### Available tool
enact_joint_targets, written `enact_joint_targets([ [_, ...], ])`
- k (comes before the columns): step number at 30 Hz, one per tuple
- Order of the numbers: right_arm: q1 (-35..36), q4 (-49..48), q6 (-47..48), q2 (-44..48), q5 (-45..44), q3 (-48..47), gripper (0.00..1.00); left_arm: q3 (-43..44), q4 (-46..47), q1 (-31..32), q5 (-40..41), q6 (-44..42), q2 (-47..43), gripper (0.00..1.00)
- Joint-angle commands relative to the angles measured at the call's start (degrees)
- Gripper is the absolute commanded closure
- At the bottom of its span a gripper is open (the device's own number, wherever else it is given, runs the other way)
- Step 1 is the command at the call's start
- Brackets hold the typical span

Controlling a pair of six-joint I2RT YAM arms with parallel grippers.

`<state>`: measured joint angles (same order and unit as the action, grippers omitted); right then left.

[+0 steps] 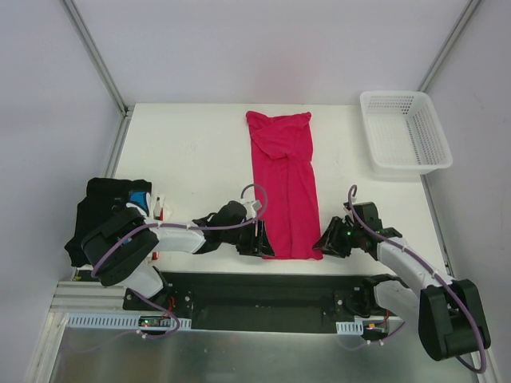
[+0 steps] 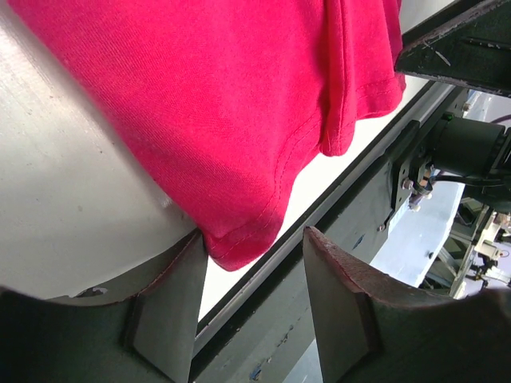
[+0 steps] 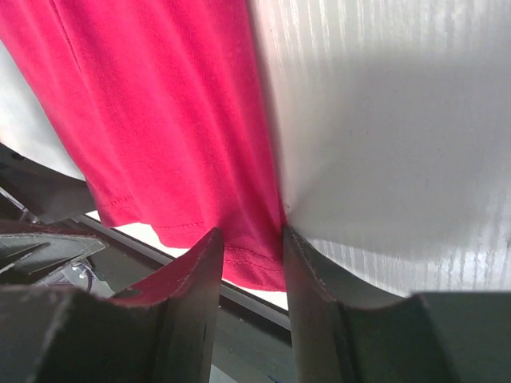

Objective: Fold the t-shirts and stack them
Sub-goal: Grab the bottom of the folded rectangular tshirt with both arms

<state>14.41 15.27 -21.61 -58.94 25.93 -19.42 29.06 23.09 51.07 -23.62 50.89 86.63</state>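
Observation:
A crimson-pink t-shirt (image 1: 285, 183) lies folded lengthwise into a long strip down the middle of the table. My left gripper (image 1: 260, 243) is at its near left corner and my right gripper (image 1: 328, 242) is at its near right corner. In the left wrist view the left gripper (image 2: 254, 234) stands open, with the pink t-shirt's (image 2: 200, 96) hem corner just against the left finger (image 2: 172, 295). The right gripper (image 3: 251, 233) is open too, its tips astride the flat hem corner of the t-shirt (image 3: 160, 104). A black t-shirt (image 1: 100, 211) with blue print is heaped at the table's left edge.
A white lattice basket (image 1: 403, 132) stands at the back right corner. The white table (image 1: 192, 159) ends in a dark rail just on the near side of both grippers. Frame posts rise at the back corners.

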Motion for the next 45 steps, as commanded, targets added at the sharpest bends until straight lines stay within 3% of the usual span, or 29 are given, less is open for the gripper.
enact_joint_targets([
  [1, 0.53, 5.82, -0.81, 3.91, -2.9, 1.67, 0.6, -1.37, -2.43, 0.52, 0.06, -1.15, -1.55, 0.49],
  [11, 1.05, 14.88, -2.65, 10.51, -7.56, -0.09, 0.59, -0.67, -6.22, 0.52, 1.91, -3.08, -3.93, 0.44],
  [25, 5.62, 3.19, -7.31, 1.9, -7.47, 1.67, 0.59, 0.21, -5.43, 0.44, 1.73, -3.35, -2.87, 0.44],
  [29, 6.06, 1.96, -7.49, 1.37, -7.74, 1.93, 0.62, 1.17, -4.72, 0.52, 0.68, -3.52, -1.2, 0.48],
  [30, 6.06, 1.79, -7.57, 1.37, -7.83, 2.02, 0.64, 1.44, -4.46, 0.52, 0.59, -3.61, -1.03, 0.55],
  [33, 6.15, 1.78, -7.49, 1.72, -7.91, 2.46, 0.66, 1.88, -4.46, 0.52, 0.15, -3.7, -0.59, 0.63],
  [45, 6.15, 1.87, -7.05, 2.33, -8.36, 2.63, 0.77, 2.49, -4.37, 0.52, -0.2, -3.78, 0.12, 0.66],
])
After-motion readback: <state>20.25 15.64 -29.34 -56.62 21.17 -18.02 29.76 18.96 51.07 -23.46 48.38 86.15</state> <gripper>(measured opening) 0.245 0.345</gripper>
